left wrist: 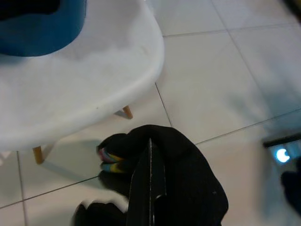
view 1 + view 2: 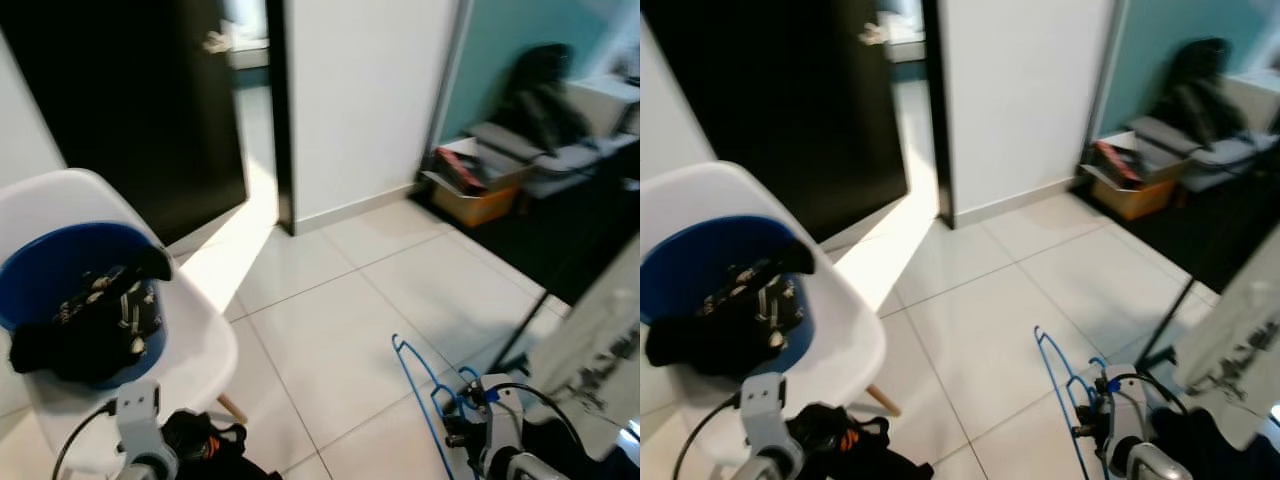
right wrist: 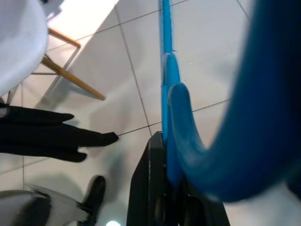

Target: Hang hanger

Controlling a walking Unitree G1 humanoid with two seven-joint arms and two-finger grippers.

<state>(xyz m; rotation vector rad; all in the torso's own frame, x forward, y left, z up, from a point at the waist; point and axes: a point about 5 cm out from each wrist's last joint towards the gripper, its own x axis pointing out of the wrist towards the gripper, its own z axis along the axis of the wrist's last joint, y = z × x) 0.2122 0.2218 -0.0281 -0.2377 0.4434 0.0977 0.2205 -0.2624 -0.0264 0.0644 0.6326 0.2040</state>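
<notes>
A blue wire hanger (image 2: 425,385) sticks up from my right gripper (image 2: 457,420), low at the right, above the tiled floor. In the right wrist view that gripper (image 3: 162,146) is shut on the blue hanger (image 3: 170,94), whose hook curves close past the lens. Low at the left, my left gripper (image 1: 150,155) is shut on a black garment (image 1: 193,188) with coloured trim. The garment (image 2: 212,442) bunches just in front of the left wrist.
A white chair (image 2: 200,335) on my left carries a blue basket (image 2: 60,255) of dark clothes (image 2: 90,325). Ahead are a black door (image 2: 140,110) and a white wall (image 2: 360,100). A box (image 2: 475,185) and a dark pile lie far right. A black pole (image 2: 525,330) and white cloth (image 2: 600,350) stand near right.
</notes>
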